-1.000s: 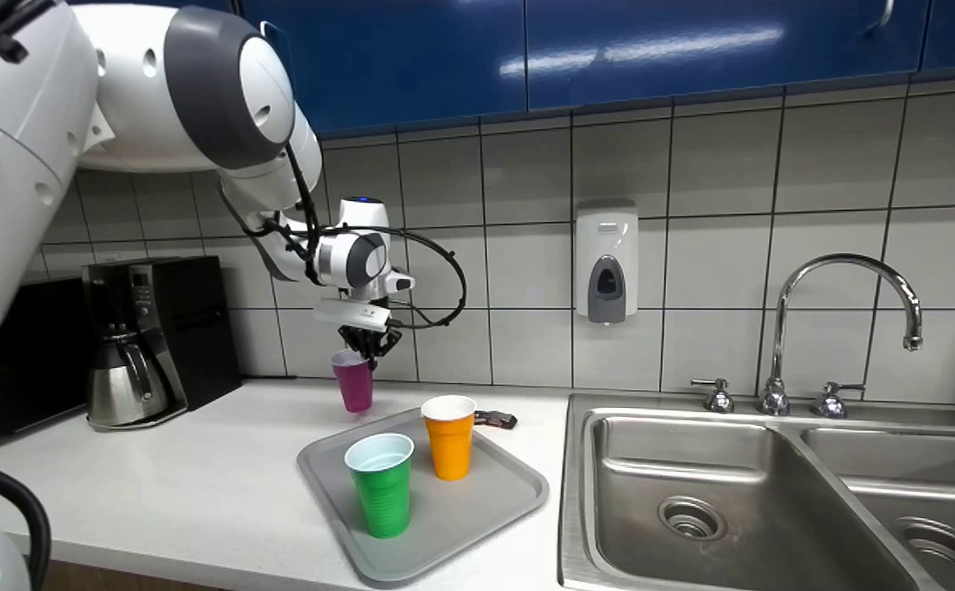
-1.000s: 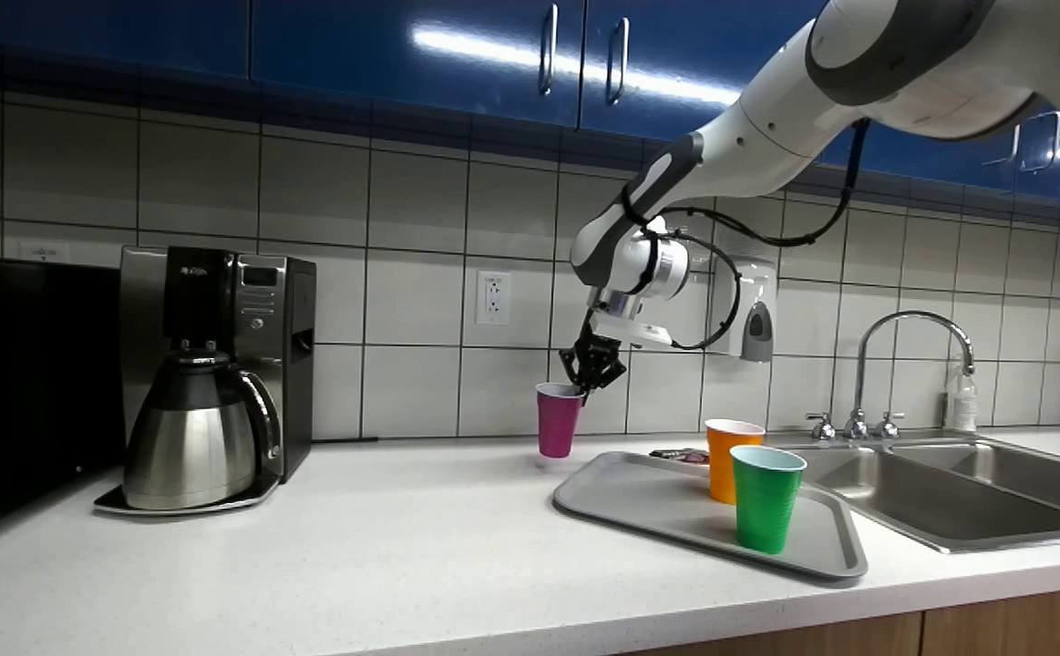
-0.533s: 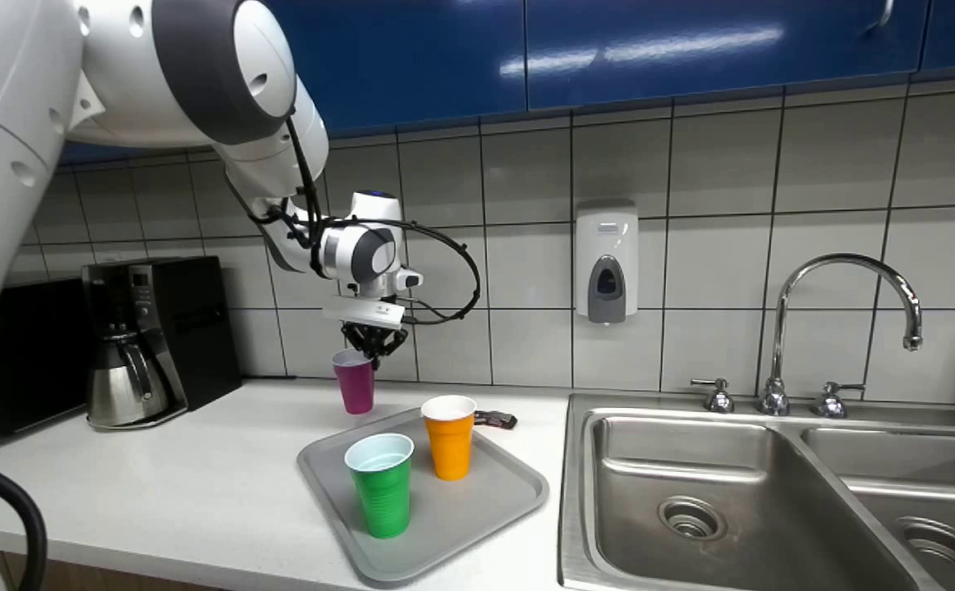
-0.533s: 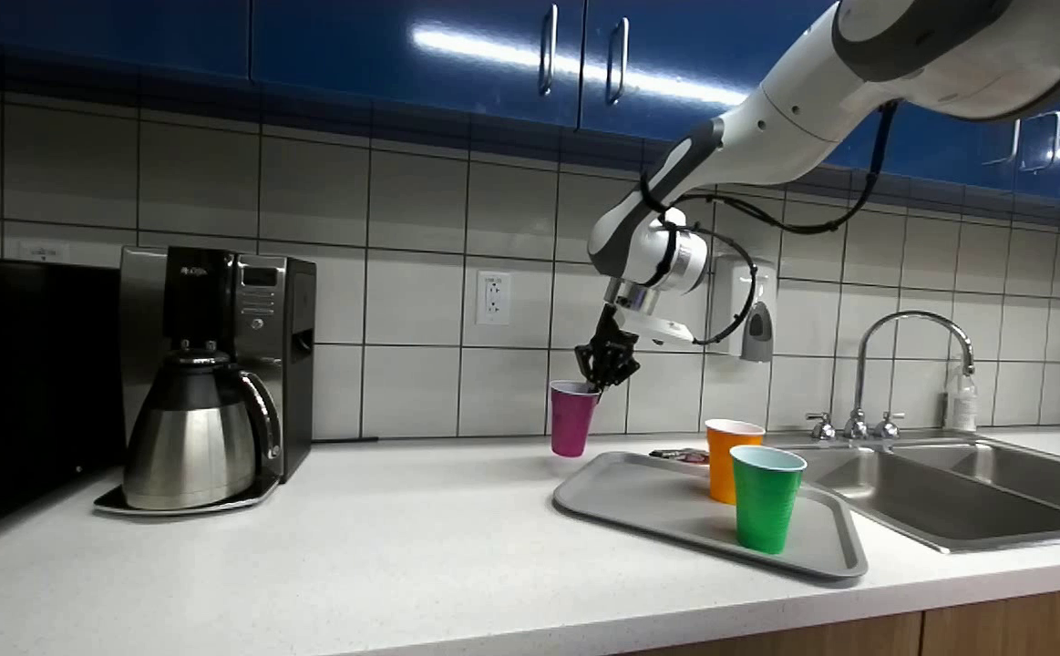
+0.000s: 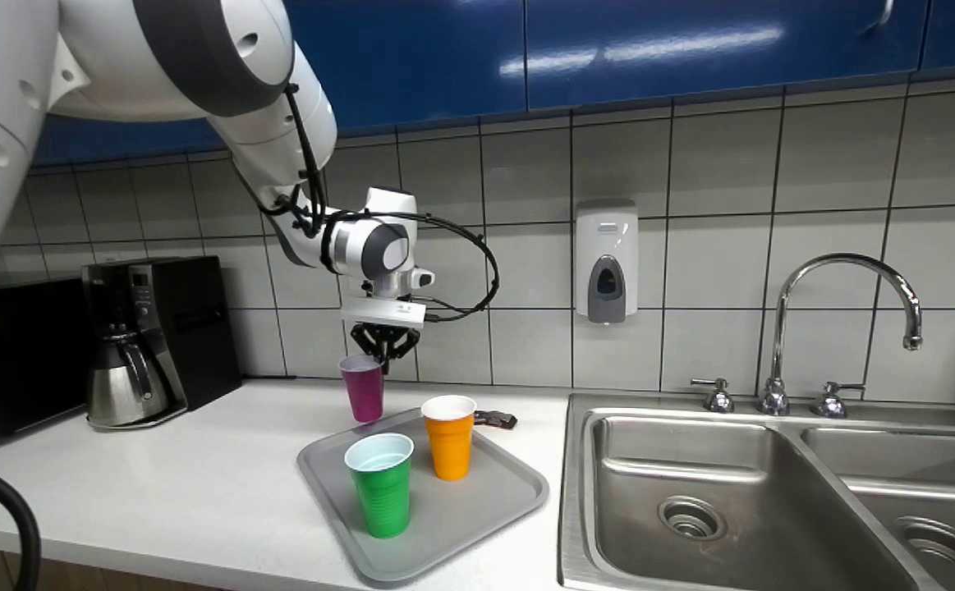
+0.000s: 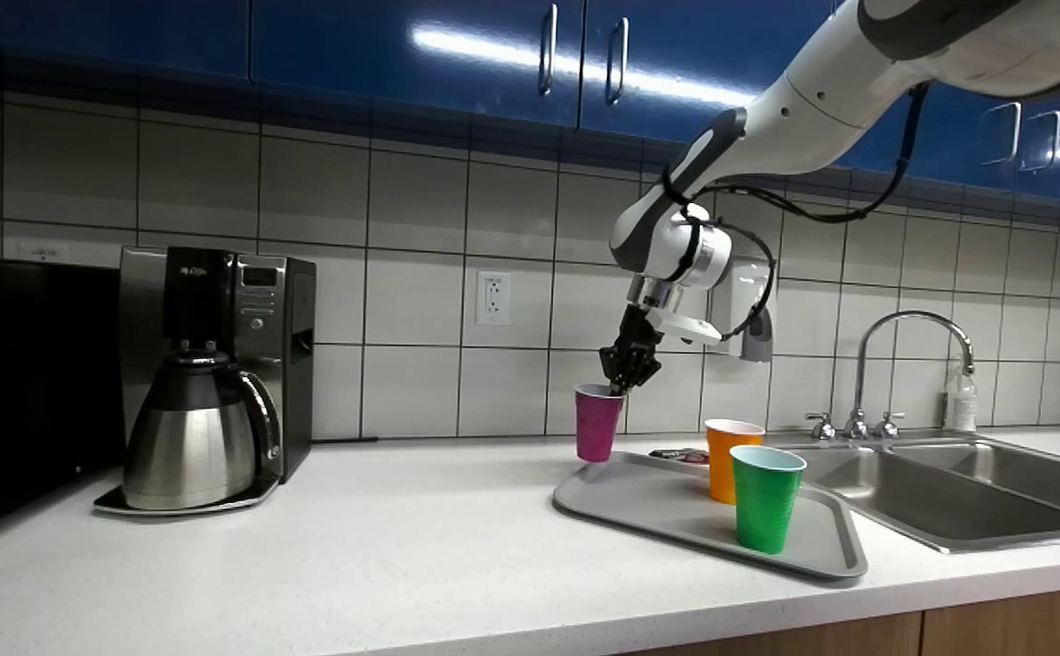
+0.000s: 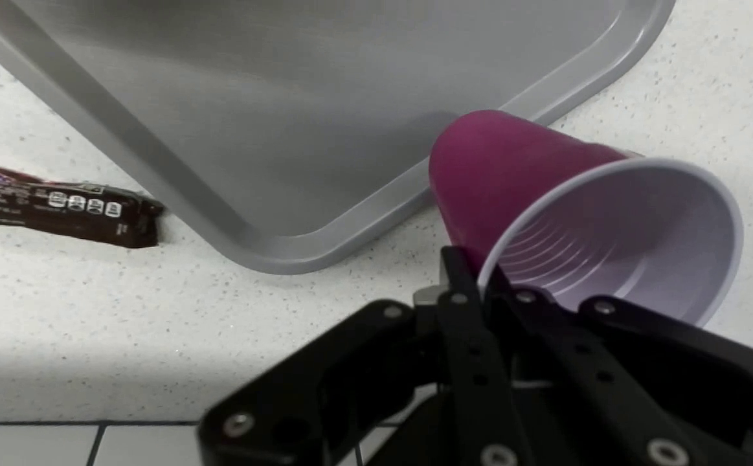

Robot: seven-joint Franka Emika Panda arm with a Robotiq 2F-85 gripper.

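My gripper [image 7: 477,266] is shut on the rim of a magenta cup [image 7: 505,168] with a pale inside. One finger is inside the cup and one outside. The cup hangs slightly tilted at the back edge of a grey tray [image 7: 272,97], its base overlapping the tray's rim in the wrist view. The cup also shows in both exterior views [image 5: 364,396] [image 6: 596,428], below the gripper [image 5: 385,361] [image 6: 621,387]. An orange cup [image 5: 450,447] and a green cup [image 5: 385,497] stand upright on the tray [image 5: 477,513].
A dark wrapped bar [image 7: 85,210] lies on the counter behind the tray. A steel sink [image 5: 573,509] with a tap [image 5: 779,328] is beside the tray. A coffee maker [image 6: 300,364] with a steel carafe [image 6: 192,456] stands further along. A soap dispenser [image 5: 606,263] hangs on the tiled wall.
The arm has carried the magenta cup to the right in both exterior views, from over the counter to the tray's back edge. The grip on the cup is unchanged. The other cups have not moved.
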